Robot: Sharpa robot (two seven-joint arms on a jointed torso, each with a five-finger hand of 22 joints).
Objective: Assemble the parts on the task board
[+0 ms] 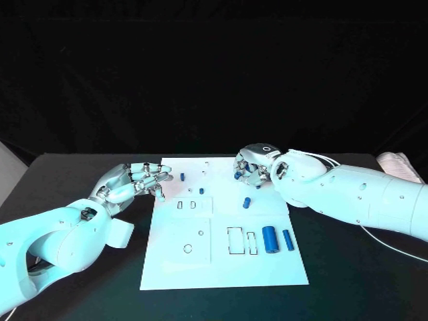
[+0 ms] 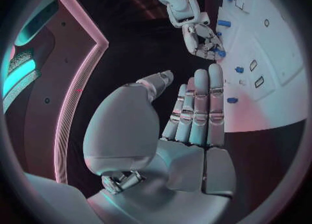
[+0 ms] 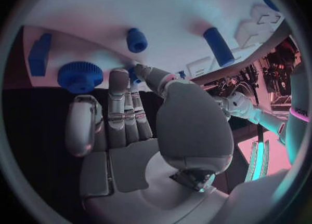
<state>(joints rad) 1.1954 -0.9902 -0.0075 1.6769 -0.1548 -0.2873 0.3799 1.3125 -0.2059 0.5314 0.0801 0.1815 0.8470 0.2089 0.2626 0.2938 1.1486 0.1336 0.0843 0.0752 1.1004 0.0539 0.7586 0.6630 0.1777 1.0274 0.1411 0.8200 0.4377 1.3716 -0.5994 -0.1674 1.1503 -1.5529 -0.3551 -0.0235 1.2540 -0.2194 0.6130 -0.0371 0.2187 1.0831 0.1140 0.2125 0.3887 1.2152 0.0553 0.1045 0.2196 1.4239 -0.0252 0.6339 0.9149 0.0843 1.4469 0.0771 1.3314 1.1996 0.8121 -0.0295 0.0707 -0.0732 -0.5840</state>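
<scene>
1. The white board (image 1: 224, 264) is lying in the middle of the black desk (image 1: 69, 174), between the two robot hands.
2. The left robot hand (image 1: 142, 182) is hovering just beside the board's far-left edge. Its fingers (image 2: 202, 104) are lying straight and close together, the thumb is standing apart, and it is holding nothing.
3. The right robot hand (image 1: 251, 171) is hanging over the far right part of the board with its fingers curled down. A small blue piece (image 1: 239, 175) is showing at its fingertips, and the hand seems to be pinching it, but the fingers are hiding part of it, so I cannot tell for sure.
4. A small blue peg (image 1: 182, 177) is standing on the board just beside the left robot hand's fingertips.
5. Another small blue peg (image 1: 201, 190) is sitting between the two robot hands.
6. A short blue peg (image 1: 247, 201) is standing on the board just below the right robot hand, toward the robot.
7. A fat blue roller (image 1: 270, 239) and a thin blue bar (image 1: 288, 240) are lying side by side near the board's right edge, well apart from the right robot hand and closer to the robot.
8. In the right wrist view, a round blue gear (image 3: 80, 76) is sitting just past the right robot hand's fingertips.
</scene>
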